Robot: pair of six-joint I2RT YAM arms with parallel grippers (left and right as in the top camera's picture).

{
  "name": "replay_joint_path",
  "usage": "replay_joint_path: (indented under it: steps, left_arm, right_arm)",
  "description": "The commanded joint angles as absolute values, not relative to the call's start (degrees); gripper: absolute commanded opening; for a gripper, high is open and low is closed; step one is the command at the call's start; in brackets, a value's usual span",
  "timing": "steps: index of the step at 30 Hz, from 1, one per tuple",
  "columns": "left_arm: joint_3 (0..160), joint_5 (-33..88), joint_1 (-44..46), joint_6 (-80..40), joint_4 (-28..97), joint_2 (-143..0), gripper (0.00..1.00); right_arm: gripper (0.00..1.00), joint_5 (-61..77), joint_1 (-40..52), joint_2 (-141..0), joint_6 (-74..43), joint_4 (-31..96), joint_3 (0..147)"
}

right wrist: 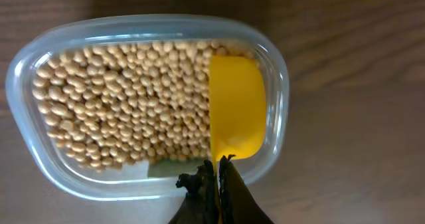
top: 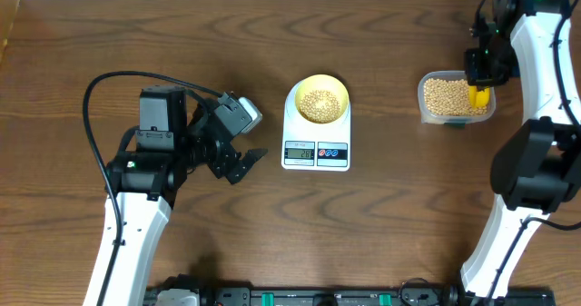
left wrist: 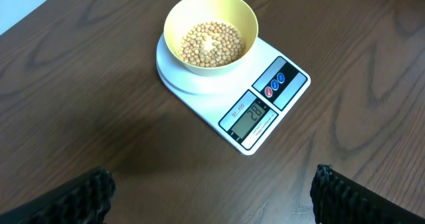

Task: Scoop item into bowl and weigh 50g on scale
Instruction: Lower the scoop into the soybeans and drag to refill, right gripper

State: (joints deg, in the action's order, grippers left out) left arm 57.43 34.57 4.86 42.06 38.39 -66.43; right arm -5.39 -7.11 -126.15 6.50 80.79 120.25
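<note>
The left hand (left wrist: 212,203) hovers wide open and empty over the counter (left wrist: 80,98). Beside it, the bowl (left wrist: 247,14) of beans (left wrist: 211,43) sits on the scale (left wrist: 265,111). Far right, the right hand (right wrist: 218,179) pinches a yellow scoop (right wrist: 237,104) lying in a clear container (right wrist: 33,71) of more beans

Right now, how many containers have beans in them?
2: the yellow bowl on the scale, and the clear container at the table's right, scoop inside. No others visible.
</note>
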Motion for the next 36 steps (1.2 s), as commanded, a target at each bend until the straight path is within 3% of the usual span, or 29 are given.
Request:
replay_joint_path:
  steps: [1, 20, 36]
  left_arm:
    - [58.4, 34.9, 4.5, 42.4, 38.4, -66.7, 0.96]
    - [58.4, 34.9, 4.5, 42.4, 38.4, -66.7, 0.96]
    - [58.4, 34.9, 4.5, 42.4, 38.4, -66.7, 0.96]
  right_arm:
    - [0.01, -0.3, -8.8, -125.8, 6.9, 78.6, 118.8]
    - [0.01, 17.3, -9.9, -125.8, 6.9, 74.9, 113.9]
    - [0.01, 30.0, -17.1, -125.8, 7.5, 73.7, 113.9]
